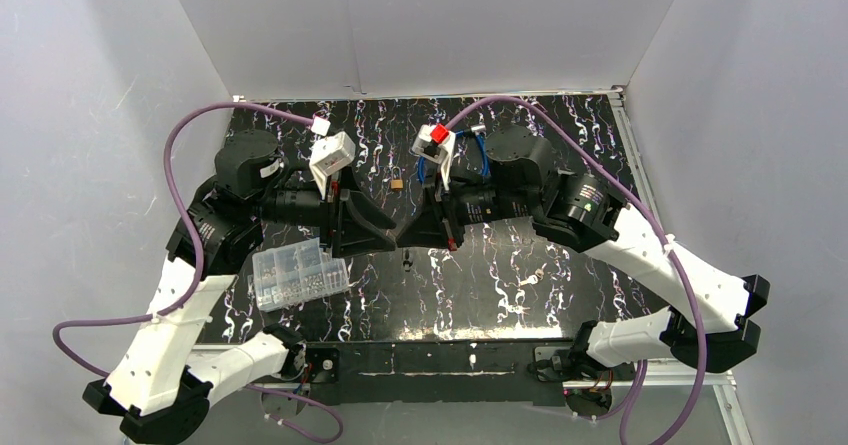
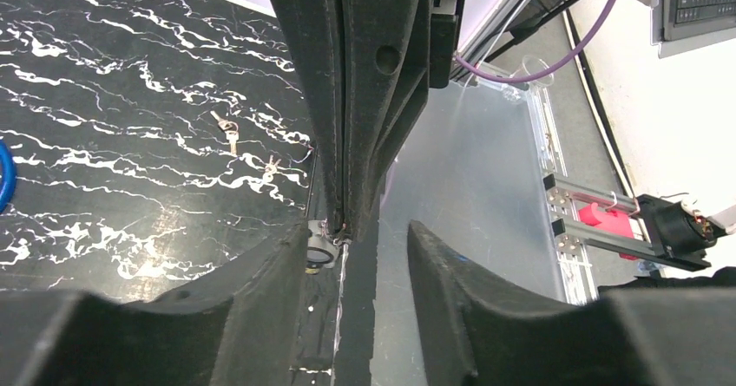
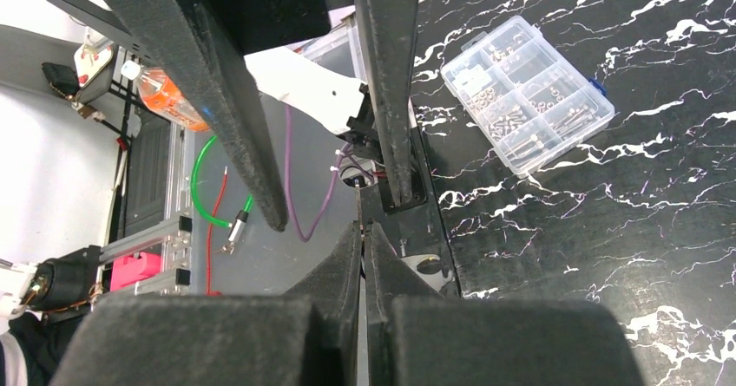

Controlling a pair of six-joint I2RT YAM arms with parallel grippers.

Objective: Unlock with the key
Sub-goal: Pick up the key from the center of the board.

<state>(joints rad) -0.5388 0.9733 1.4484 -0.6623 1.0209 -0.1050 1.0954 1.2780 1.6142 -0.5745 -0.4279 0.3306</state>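
A small brass padlock [image 1: 397,182] lies on the black marbled table [image 1: 560,295], behind the two grippers, which meet tip to tip at the middle. My right gripper [image 3: 363,226] is shut on a thin metal piece that I take for the key [image 3: 358,202]; a small silver part [image 2: 319,249] of it hangs at the tips [image 1: 408,258]. My left gripper [image 2: 356,228] is partly open. Its two fingers [image 3: 260,143] straddle the right gripper's tips [image 2: 343,225] and the key, with the silver part right beside one finger.
A clear plastic box of screws [image 1: 298,273] sits near the left arm. Loose keys [image 1: 530,277] lie on the table by the right arm. A blue cable [image 1: 482,160] lies at the back. The table's near edge runs well in front of the grippers.
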